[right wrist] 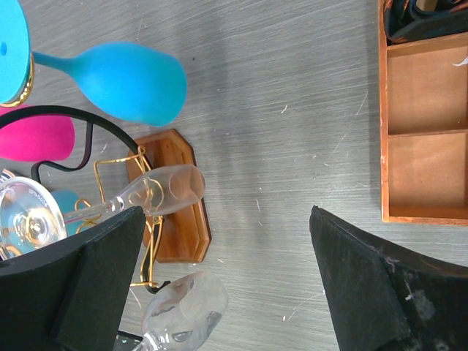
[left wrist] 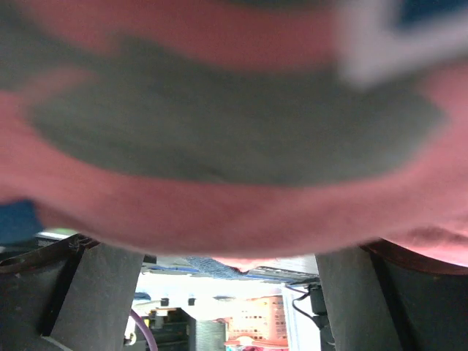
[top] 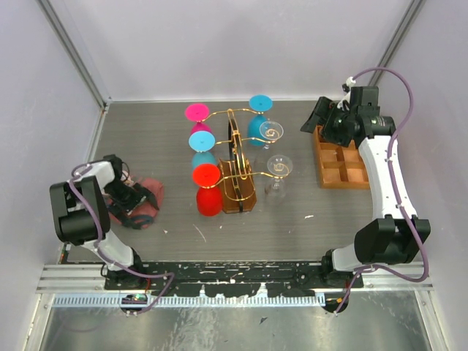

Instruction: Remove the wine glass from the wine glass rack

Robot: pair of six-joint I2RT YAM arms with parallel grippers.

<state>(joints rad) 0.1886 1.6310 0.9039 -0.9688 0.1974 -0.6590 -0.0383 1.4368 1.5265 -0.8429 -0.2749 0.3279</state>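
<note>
The wine glass rack (top: 235, 157), gold wire on a brown base (right wrist: 174, 219), stands mid-table. Wine glasses hang upside down from it: pink (top: 196, 112), light blue (top: 200, 139) and red (top: 207, 189) on its left, blue (top: 259, 121) and two clear ones (top: 271, 131) (top: 278, 170) on its right. My right gripper (top: 313, 121) is open, to the right of the rack by the wooden tray. In the right wrist view the right gripper (right wrist: 227, 219) has bare table between its fingers, with a clear glass (right wrist: 164, 190) by the left finger. My left gripper (top: 146, 203) is open at a pink cloth (top: 151, 191).
A compartmented wooden tray (top: 341, 162) lies at the back right, with something dark in its far compartment (right wrist: 424, 18). In the left wrist view the pink cloth (left wrist: 234, 212) is blurred and fills most of the frame. Walls close in the table on the left, back and right.
</note>
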